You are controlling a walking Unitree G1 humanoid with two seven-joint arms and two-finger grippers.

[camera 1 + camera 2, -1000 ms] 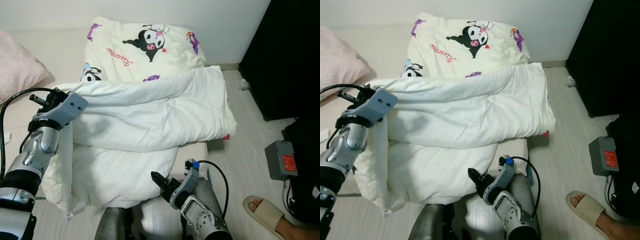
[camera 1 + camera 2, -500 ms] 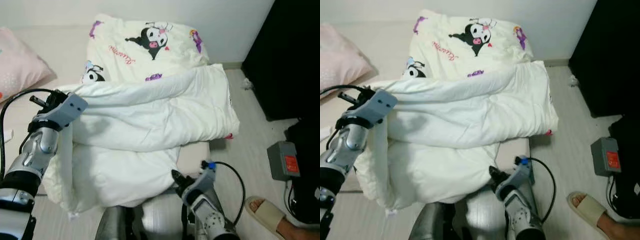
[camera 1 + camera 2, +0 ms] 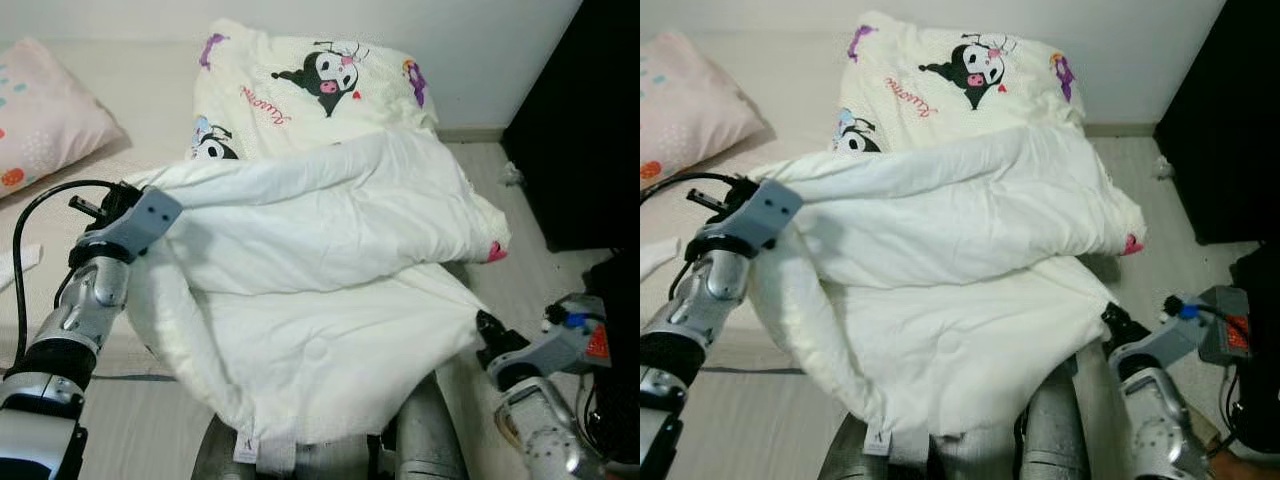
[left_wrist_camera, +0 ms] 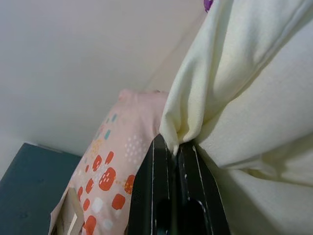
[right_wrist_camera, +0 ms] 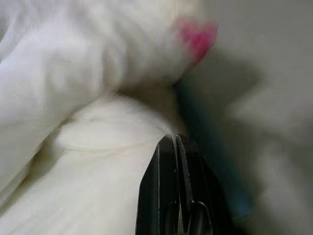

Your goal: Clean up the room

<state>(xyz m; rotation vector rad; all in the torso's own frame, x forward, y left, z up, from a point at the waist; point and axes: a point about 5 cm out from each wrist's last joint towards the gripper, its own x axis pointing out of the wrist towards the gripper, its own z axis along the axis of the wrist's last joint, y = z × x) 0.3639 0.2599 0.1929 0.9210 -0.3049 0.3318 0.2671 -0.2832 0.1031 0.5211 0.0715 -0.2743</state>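
The white duvet (image 3: 320,260) lies bunched on the bed (image 3: 110,100), folded over itself, its lower half pulled out in a sheet that hangs off the bed's near edge over the robot's legs, a small label at its lowest hem. Beyond the duvet, against the wall, sits a cream cartoon-print cover (image 3: 310,85) with a black-and-white character and purple patches. A pink pillow (image 3: 45,115) with coloured dots rests on the bed well to the left of the duvet.

The left tool (image 4: 173,149) is clamped on the duvet's left edge; the wrist view shows the two black fingers pressed together with a pinch of cream fabric standing up between them. The left arm is raised beside the bed, forearm angled up toward the duvet, a black cable looping behind the wrist.

The right tool (image 5: 175,142) has its fingers closed on the duvet's right corner, where the stretched sheet comes to a point. The right arm is held low and out to the right of the duvet, over the pale floor (image 3: 520,270), a blue-tipped cable at its wrist. A grey box with a red label (image 3: 1225,325) lies on the floor just behind that arm
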